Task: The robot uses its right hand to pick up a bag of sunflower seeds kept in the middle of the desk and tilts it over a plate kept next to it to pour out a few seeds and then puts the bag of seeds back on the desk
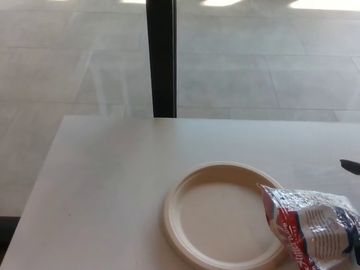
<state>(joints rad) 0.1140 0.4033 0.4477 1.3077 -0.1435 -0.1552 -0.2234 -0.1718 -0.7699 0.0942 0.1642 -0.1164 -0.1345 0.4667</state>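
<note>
One pale desk (112, 185) before grey tiled floor (270, 73).

Only a dark tip of the right hand (350, 166) showed at the right edge, its fingers unreadable, while the bag of sunflower seeds (312, 228) and plate (171, 222) were cut off below.

Black post (162, 56) behind desk; grey tiled floor (270, 67).

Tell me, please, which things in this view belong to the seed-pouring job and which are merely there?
Job: bag of sunflower seeds, overlapping the plate's right rim; plate, no seeds visible; desk; right hand, only a dark tip showing.

Merely there: black post; tiled floor.
</note>
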